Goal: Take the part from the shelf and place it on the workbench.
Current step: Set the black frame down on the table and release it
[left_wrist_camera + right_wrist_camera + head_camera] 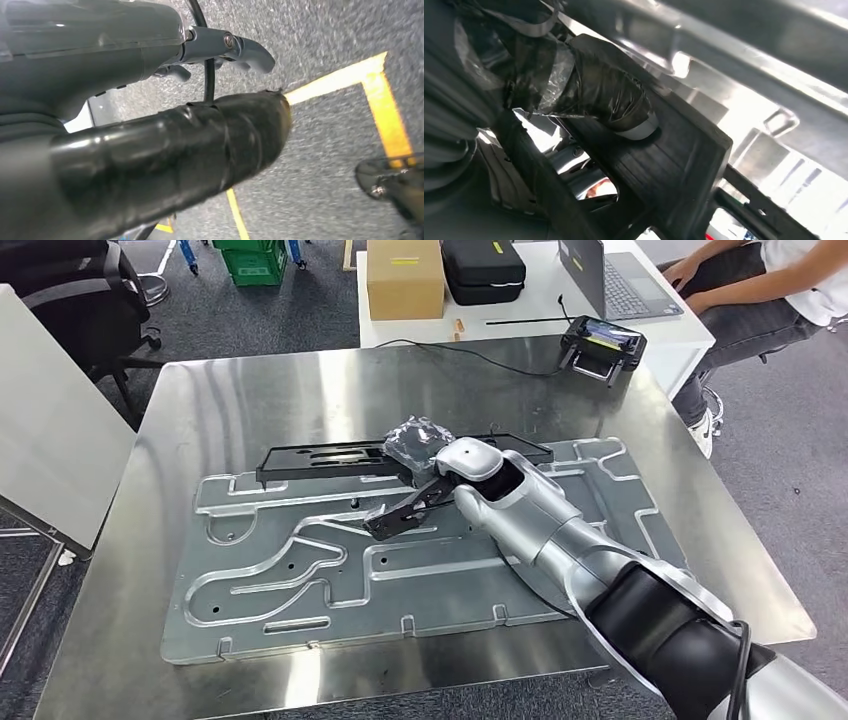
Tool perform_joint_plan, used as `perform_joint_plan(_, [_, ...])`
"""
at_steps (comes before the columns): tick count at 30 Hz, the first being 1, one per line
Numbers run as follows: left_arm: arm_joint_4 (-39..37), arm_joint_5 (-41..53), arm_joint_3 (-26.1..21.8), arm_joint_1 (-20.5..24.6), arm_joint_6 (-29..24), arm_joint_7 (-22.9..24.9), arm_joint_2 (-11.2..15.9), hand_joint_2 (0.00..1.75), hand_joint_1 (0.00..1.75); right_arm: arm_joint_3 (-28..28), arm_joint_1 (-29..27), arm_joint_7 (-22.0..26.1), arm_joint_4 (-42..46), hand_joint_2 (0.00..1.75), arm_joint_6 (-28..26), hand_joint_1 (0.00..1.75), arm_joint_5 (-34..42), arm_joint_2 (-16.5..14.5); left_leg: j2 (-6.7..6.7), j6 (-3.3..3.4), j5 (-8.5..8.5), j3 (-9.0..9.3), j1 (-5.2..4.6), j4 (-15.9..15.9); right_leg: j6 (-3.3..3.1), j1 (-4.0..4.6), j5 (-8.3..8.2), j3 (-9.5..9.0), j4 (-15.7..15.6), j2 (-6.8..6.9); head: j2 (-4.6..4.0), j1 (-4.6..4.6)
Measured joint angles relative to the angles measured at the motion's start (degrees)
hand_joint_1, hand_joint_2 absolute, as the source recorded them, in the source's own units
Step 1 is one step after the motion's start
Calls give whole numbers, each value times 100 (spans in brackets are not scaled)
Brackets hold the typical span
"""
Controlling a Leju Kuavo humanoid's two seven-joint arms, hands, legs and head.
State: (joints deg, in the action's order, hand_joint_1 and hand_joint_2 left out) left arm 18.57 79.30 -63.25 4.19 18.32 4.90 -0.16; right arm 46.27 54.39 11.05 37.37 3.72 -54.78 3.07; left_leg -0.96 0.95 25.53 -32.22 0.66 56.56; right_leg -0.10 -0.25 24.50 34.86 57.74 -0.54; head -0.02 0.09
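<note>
Right hand [425, 475] was out over the middle of the bench [200, 410], fingers wrapped on the black part [330, 458], a long flat slotted plastic piece. Part lay across the far edge of the big stamped metal panel [300, 570] that sat flat on the bench; whether it rested fully on the panel or was a touch lifted, couldn't tell. In the right wrist view the taped thumb [609, 95] pressed on top of the part [674, 160] with the darker fingers underneath, so the grip was closed on it. Left hand [150, 150] hung down over grey carpet [330, 150] with yellow floor tape [385, 115]; its fingers were too close and blurred to say if they were spread or curled, nothing seen in them. Behind the bench: a white table [530, 320] with a cardboard box [404, 278], a black case [482, 270], a laptop [610, 275] and a handheld controller [602, 345] at the edge. A person [760, 290] sat at that table, hands on the legs. Black office chair [80, 300] far left, green crates [255, 260] beyond.
</note>
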Motion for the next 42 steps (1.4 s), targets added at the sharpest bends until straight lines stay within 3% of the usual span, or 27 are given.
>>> perform_joint_plan(5, [3, -36, 0, 0, 2, -104, 7, 0, 0, 0, -24, 102, -62, 175, 19, 175, -99, -35, 3, -17, 9, 24, 3, -28, -25, 6, 16, -9, 4, -3, 0, -1])
perform_joint_plan(9, [10, -70, -13, -18, 92, -139, 1, 175, 0, 1, -73, 225, -63, 0, 191, 0, -143, -66, 3, -24, 6, 27, 4, -32, -28, 8, 17, -11, 11, -3, 0, -1])
perform_joint_plan(21, [19, -36, -37, -62, 205, -149, 10, 175, 0, 85, -97, 331, 63, 0, 447, 0, -82, -222, 4, -35, 11, 48, -2, -27, -29, 4, 18, -41, 11, -6, 0, 1])
perform_joint_plan(25, [19, -60, -40, -62, 185, -149, 11, 0, 0, 104, -94, 337, 77, 0, 444, 0, -63, -237, 4, -36, 13, 53, -3, -24, -29, 3, 18, -47, 11, -5, 0, 0])
perform_joint_plan(35, [103, -271, -210, -87, 201, -128, -6, 0, 0, 205, -159, 83, 859, 0, 388, 0, 199, -256, 6, -29, 26, 51, -6, -7, -30, -5, 21, -43, 3, -9, 0, 0])
perform_joint_plan(39, [280, -292, -310, -143, 337, -58, -69, 0, 0, 204, -400, -251, 1608, 0, 94, 0, 35, -192, 15, 18, 54, 49, -18, 25, -5, -20, 24, -52, -8, -16, 0, 0])
perform_joint_plan(42, [447, -256, -366, -185, 429, -22, -172, 0, 0, 203, -669, -478, 2313, 0, -44, 0, -295, -136, 47, 64, -26, 105, 12, -95, 50, -14, 34, -59, -31, -24, 0, 1])
